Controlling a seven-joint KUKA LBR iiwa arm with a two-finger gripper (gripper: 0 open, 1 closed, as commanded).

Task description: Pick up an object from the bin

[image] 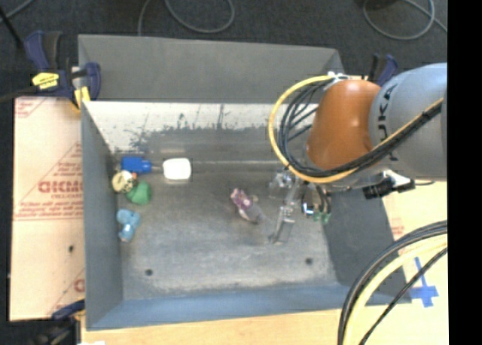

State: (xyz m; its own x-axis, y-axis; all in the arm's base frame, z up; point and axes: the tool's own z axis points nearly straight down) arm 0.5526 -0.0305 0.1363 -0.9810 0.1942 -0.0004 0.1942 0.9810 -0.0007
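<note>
While the gripper [282, 223] hangs low in the bin [196, 261], right of centre — just beside a small purple object [242, 202] — its grip state cannot be told.

White block [177, 169] near back wall of bin [203, 72], blue piece [135, 163] just left of it, cream round piece [123, 181] touching green piece [140, 193], pale blue piece [127, 223] nearer front, cable loop [197, 4] on dark floor outside.

Black letters [385, 110] reading "UKA", the visible part of the maker's name, run up the grey arm [414, 102] just beside its orange cover [343, 121].
</note>
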